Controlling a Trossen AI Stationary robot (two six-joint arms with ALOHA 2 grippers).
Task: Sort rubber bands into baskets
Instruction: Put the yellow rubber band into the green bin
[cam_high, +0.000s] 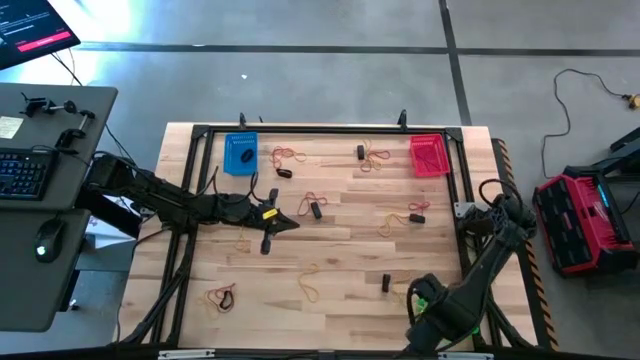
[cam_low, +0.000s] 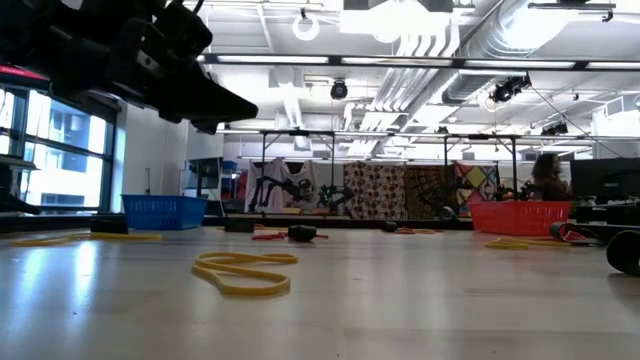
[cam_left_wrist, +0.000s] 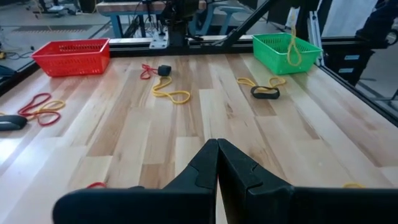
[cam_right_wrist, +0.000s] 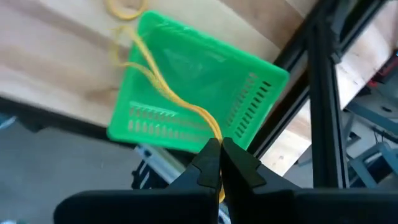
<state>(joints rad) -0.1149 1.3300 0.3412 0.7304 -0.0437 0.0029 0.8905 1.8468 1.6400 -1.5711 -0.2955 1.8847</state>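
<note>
A yellow rubber band (cam_right_wrist: 168, 93) is gripped by the closed right gripper (cam_right_wrist: 219, 163) above the green basket (cam_right_wrist: 186, 112). The left gripper (cam_left_wrist: 217, 163) is closed, empty. Many rubber bands (cam_high: 300, 155) are left strewn on the worktop (cam_high: 340, 240); the blue basket (cam_high: 240, 153) and red basket (cam_high: 429, 155) stand beyond.

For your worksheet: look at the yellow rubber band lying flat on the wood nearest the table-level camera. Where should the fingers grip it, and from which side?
The yellow rubber band lies flat in a folded loop, so nothing stands up to catch from the side. I would come straight down from above and pinch across its middle, where the strands appear to cross and lie closest together.
</note>
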